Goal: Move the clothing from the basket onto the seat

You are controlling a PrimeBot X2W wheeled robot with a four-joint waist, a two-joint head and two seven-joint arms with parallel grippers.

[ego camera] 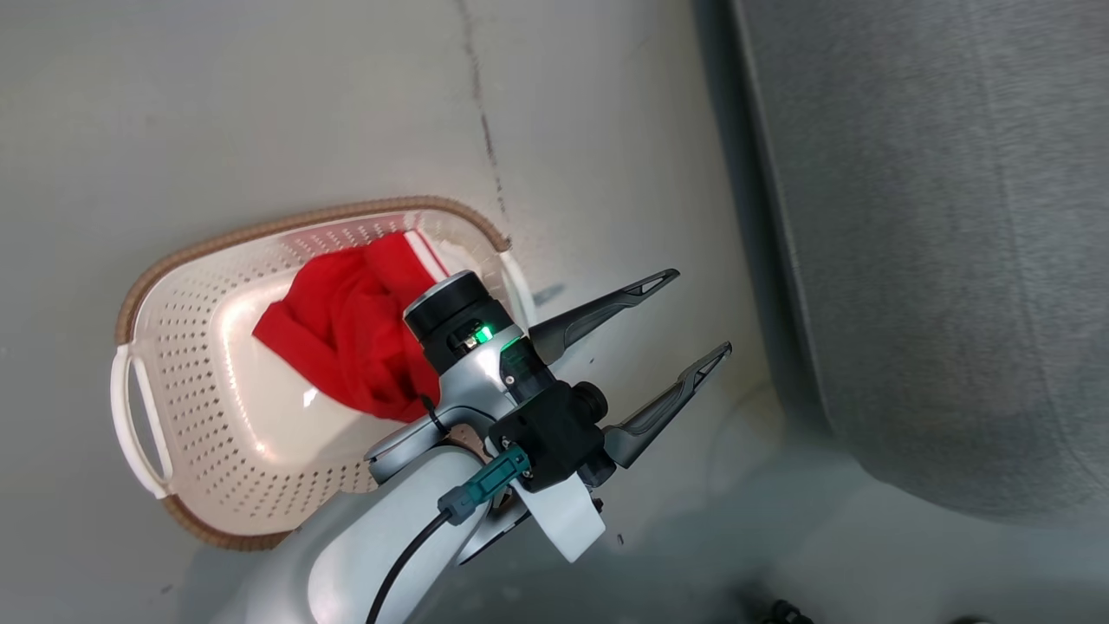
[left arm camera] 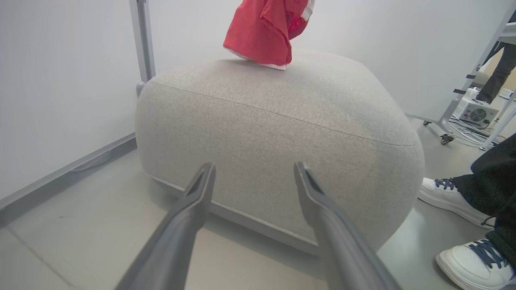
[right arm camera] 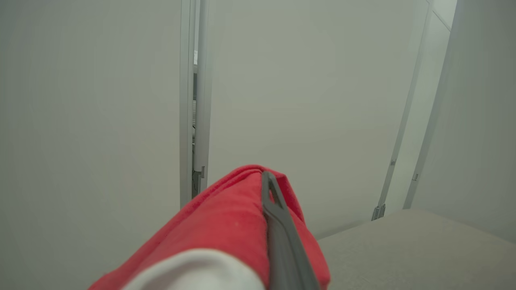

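Right wrist view: light, limp load

Right end effector (right arm camera: pixel 269 189) clamps a soft red white-panelled fabric garment (right arm camera: pixel 225 225) above the grey upholstered seat (left arm camera: pixel 282 121). More red clothing (ego camera: pixel 346 338) lies in the cream perforated plastic basket (ego camera: pixel 303 217): floppy, likely best pinched at a bunched fold. Left end effector (ego camera: pixel 698 312) gapes empty.

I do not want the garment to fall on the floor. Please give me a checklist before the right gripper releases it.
1. Grip: right gripper shut on held garment: ok.
2. The held garment hangs over the seat: ok.
3. It already touches the seat: cannot tell.
4. The left gripper open and empty: ok.
5. The basket emptied: not ok, red clothing inside.
6. Floor beside the seat free: not ok, person's shoes there.
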